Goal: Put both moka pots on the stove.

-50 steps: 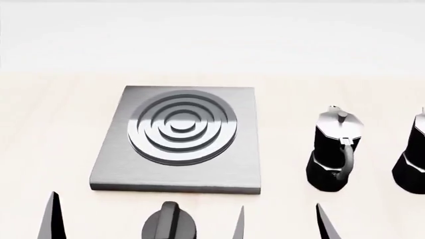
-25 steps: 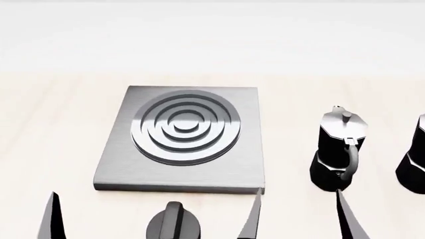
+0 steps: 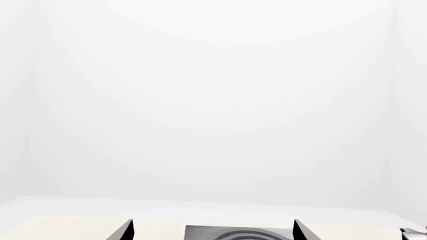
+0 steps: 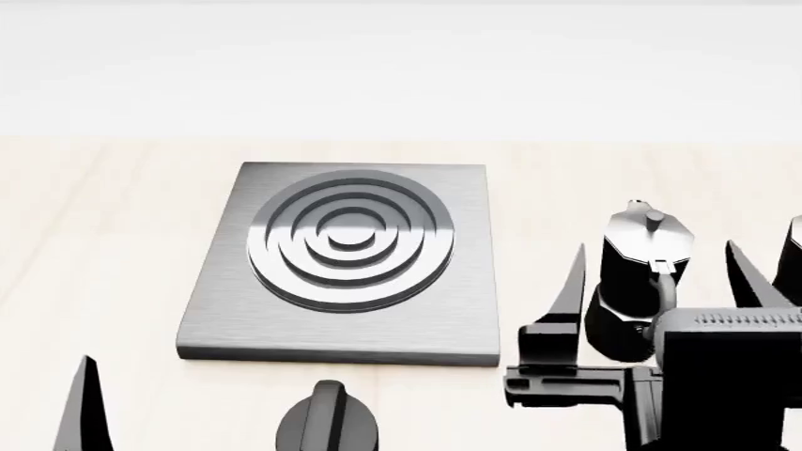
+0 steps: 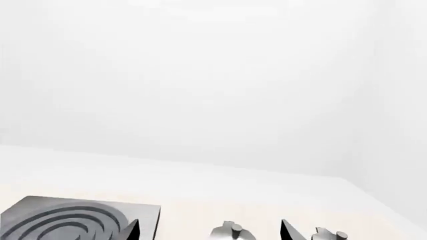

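Flanking one moka pot [image 4: 641, 282] (dial knob [image 4: 329, 423] nearby), right gripper [image 4: 658, 282] spread.

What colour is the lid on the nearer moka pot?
Silver, above a black body; the moka pot shows it best in the head view.

Simulated kitchen-style tabletop scene.
A pale wooden table [image 4: 100, 235], flat brushed-grey metal stove plate [image 4: 464, 310] and black faceted moka pot [image 4: 633, 272] stand before blank white walls [image 3: 213, 100].
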Controlling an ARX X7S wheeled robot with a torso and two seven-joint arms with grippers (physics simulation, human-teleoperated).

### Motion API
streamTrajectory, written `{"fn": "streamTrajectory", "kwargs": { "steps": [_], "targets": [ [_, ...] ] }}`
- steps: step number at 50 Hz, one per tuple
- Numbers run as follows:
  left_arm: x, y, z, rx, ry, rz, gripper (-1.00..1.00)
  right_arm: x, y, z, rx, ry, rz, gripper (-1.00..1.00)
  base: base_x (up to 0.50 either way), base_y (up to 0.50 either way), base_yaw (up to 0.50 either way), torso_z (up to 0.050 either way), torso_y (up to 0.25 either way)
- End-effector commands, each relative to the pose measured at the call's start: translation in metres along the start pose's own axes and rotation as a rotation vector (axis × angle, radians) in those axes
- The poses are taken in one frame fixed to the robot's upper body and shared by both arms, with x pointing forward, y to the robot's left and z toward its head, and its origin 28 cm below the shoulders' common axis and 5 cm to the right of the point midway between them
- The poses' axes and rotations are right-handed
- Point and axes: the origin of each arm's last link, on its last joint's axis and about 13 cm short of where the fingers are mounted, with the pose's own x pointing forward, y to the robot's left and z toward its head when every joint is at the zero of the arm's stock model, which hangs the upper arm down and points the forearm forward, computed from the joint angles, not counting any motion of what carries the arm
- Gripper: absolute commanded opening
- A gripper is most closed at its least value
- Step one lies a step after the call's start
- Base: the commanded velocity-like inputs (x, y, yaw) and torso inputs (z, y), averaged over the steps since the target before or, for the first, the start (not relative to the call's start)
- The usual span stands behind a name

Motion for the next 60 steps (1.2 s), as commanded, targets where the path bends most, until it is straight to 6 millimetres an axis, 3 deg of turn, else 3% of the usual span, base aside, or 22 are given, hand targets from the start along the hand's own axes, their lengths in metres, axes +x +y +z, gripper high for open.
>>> {"fn": "streamTrajectory", "kwargs": {
  "steps": [1, 7, 18, 46, 60],
  "targets": [
    [0.001, 0.001, 0.001, 0.004, -0.002, 0.004, 1.00, 0.027, -0.027, 0.016, -0.017, 0.167, 0.062, 1.00, 0.00, 0.00, 0.00, 0.000, 0.000],
    [0.002, 0.002, 0.000, 0.005, -0.001, 0.008, 1.00, 0.051, -0.044, 0.013, -0.015, 0.316, 0.088, 1.00, 0.00, 0.00, 0.00, 0.000, 0.000],
    [0.000, -0.002, 0.000, 0.003, 0.001, -0.005, 1.00, 0.083, -0.061, 0.007, -0.005, 0.434, 0.107, 1.00, 0.00, 0.00, 0.00, 0.000, 0.000],
    [-0.001, -0.005, -0.001, -0.006, 0.008, -0.021, 1.00, 0.107, -0.064, -0.008, 0.055, 0.557, 0.151, 1.00, 0.00, 0.00, 0.00, 0.000, 0.000],
    [-0.001, -0.005, -0.005, -0.005, 0.016, -0.023, 1.00, 0.124, -0.068, -0.038, 0.049, 0.637, 0.143, 1.00, 0.00, 0.00, 0.00, 0.000, 0.000]
  ]
}}
